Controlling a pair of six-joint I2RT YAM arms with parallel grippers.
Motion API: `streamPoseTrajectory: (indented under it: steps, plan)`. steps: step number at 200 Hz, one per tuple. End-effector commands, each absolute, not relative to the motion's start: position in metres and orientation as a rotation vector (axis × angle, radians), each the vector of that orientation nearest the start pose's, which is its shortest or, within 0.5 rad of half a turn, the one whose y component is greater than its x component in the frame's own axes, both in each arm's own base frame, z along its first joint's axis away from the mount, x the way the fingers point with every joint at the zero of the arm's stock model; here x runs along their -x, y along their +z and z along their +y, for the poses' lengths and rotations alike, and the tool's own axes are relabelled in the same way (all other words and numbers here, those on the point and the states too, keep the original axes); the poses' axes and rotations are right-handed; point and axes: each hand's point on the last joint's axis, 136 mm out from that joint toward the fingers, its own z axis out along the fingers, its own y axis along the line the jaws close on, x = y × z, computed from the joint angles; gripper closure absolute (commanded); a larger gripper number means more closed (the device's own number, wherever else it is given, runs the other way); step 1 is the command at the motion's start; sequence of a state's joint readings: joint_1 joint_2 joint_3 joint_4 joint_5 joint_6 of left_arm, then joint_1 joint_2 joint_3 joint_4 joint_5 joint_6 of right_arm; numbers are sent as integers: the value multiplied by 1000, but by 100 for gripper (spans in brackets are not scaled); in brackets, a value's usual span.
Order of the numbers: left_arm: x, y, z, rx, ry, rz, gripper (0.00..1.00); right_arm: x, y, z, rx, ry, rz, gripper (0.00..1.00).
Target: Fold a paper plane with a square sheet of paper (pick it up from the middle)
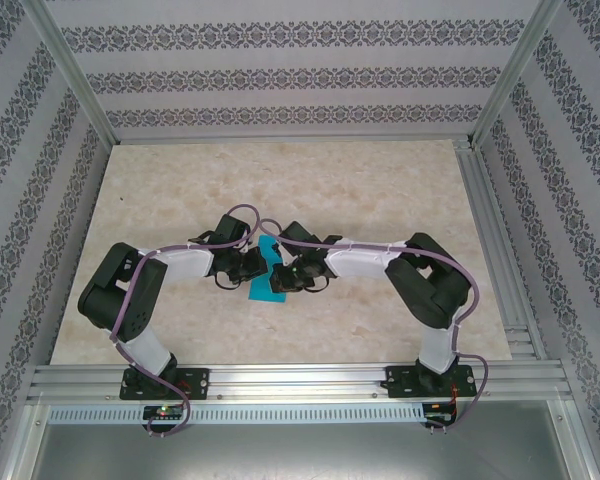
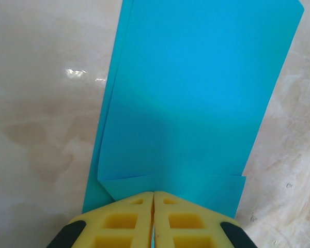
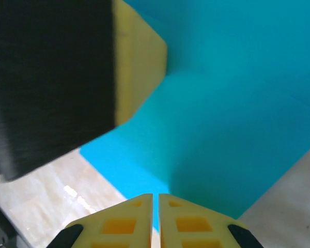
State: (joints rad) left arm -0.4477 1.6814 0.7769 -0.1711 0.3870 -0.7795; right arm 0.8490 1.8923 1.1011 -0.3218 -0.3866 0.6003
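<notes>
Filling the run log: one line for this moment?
left gripper: shut on folded turquoise-blue paper sheet | right gripper: part open over same sheet

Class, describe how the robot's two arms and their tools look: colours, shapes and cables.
The left arm and right arm have black joint housings and white link sections, with a purple cable looped along each. The left tool and right tool have yellow wedge-shaped fingers with rectangular recesses and black backing.

Counting up: one turquoise paper sheet point(image 1: 264, 287), dead centre. Two arms, left arm point(image 1: 130, 290) at nine o'clock, right arm point(image 1: 430, 280) at three. Two grippers, left gripper point(image 2: 153, 194) and right gripper point(image 3: 156, 195), two yellow fingers point(image 2: 119, 222) each. One table point(image 1: 380, 180).
</notes>
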Motion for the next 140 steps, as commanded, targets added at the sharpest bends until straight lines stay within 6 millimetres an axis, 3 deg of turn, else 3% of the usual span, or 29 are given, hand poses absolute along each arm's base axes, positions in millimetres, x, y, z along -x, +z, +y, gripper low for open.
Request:
streamPoseTrajectory:
  steps: [1,29,61,91,105,122,140]
  plan:
    - [-289,-12,-191,410,-671,2877,90,-233,19,364,480,876,2891,88]
    - [-289,-12,-191,415,-667,2875,90,-224,9,353,477,838,2933,88]
    - [-289,-12,-190,420,-664,2875,90,-200,-2,333,498,810,3004,88]
    - [-289,-13,-190,416,-665,2875,90,-186,14,321,540,849,2975,88]
    - [-290,-11,-192,412,-681,2871,90,-195,33,323,528,874,2902,86]
    - [-292,-4,-197,398,-728,2851,89,-220,54,324,447,879,2802,83]
    - [-297,14,-208,363,-826,2801,81,-249,67,324,327,876,2710,81]
